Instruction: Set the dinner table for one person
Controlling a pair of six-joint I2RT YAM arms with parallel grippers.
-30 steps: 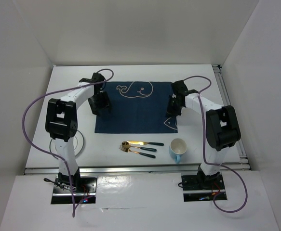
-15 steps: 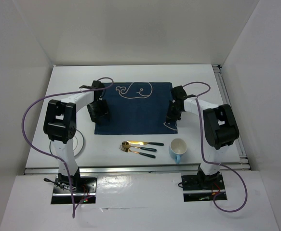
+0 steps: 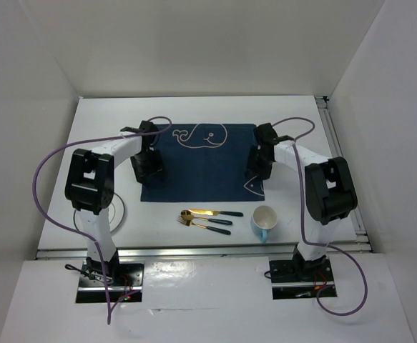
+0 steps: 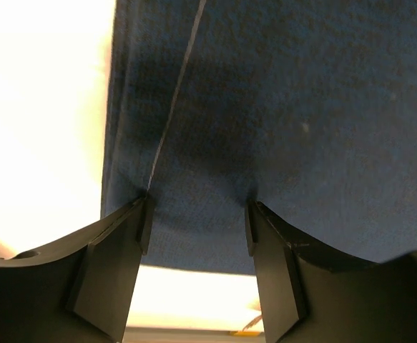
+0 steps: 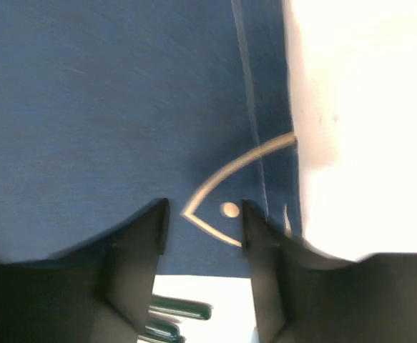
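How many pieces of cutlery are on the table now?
3, bunched on the table left of the cup, on the placemat's near side: far piece, middle piece, near piece. Heads overlap; another could hide.

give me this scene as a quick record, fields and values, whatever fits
surface: white dinner table
placemat: navy, whale print, lying mid-table
left tool: open, fingers down on the placemat by its left edge
right tool: open, fingers down by the right edge, astride a fish outline
cutlery: gold with dark handles, bunched on the table nearer than the placemat
mug: light blue, right of the cutlery
plate: white, near left, partly hidden
on the placemat: no tableware yet
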